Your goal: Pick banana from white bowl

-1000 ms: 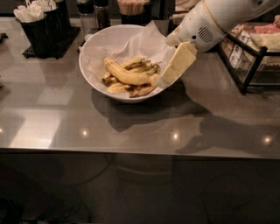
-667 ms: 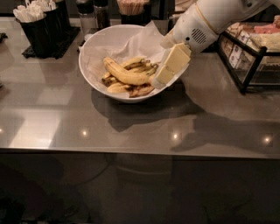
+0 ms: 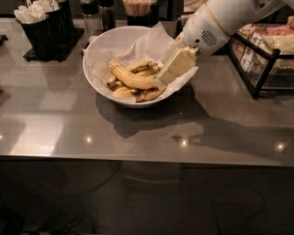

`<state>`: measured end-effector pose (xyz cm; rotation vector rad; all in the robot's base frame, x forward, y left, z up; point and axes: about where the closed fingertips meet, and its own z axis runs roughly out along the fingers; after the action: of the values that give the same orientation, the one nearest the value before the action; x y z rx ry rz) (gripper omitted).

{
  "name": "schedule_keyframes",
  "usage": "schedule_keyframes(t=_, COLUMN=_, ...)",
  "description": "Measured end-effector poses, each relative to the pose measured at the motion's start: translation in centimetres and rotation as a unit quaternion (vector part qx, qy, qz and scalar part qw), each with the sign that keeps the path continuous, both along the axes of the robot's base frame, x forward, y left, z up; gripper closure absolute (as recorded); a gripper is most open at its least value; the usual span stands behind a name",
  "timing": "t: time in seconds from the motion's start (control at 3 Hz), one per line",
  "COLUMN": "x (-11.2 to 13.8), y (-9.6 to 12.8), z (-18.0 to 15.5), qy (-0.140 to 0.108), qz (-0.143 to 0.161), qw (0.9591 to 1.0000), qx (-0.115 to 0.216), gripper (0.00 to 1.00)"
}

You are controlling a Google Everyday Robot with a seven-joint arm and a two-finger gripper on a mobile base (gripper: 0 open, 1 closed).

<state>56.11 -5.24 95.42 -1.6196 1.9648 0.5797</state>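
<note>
The white bowl (image 3: 94,50) stands at the back middle of the grey counter, lined with crinkled white paper. Several bananas lie in it. The banana (image 3: 131,78), long, plump and yellow, lies on top, running from upper left to lower right. Smaller blotched bananas (image 3: 138,95) lie under and beside it. My gripper (image 3: 171,72), cream-coloured at the end of a white arm, reaches in over the bowl's right rim. Its tip sits at the banana's right end, touching or nearly touching it.
A black holder with white packets (image 3: 39,27) stands at the back left. Shakers (image 3: 98,13) and a cup of sticks (image 3: 138,8) stand behind the bowl. A black wire rack of packets (image 3: 262,55) stands to the right. The counter's front edge (image 3: 147,158) runs across the middle.
My gripper has moved a little left and deeper into the bowl, closer to the banana's right end. The bananas and the bowl have not moved.
</note>
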Motion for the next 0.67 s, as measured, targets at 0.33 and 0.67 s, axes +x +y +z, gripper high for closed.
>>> schedule_keyframes(t=0.33, x=0.7, y=0.8, z=-0.6, qy=0.004, qz=0.001, qw=1.0, qx=0.0, gripper=0.46)
schedule_keyframes(t=0.67, x=2.2, y=2.3, z=-1.9, qy=0.015, qz=0.007, qw=0.9998, qx=-0.005, gripper=0.45)
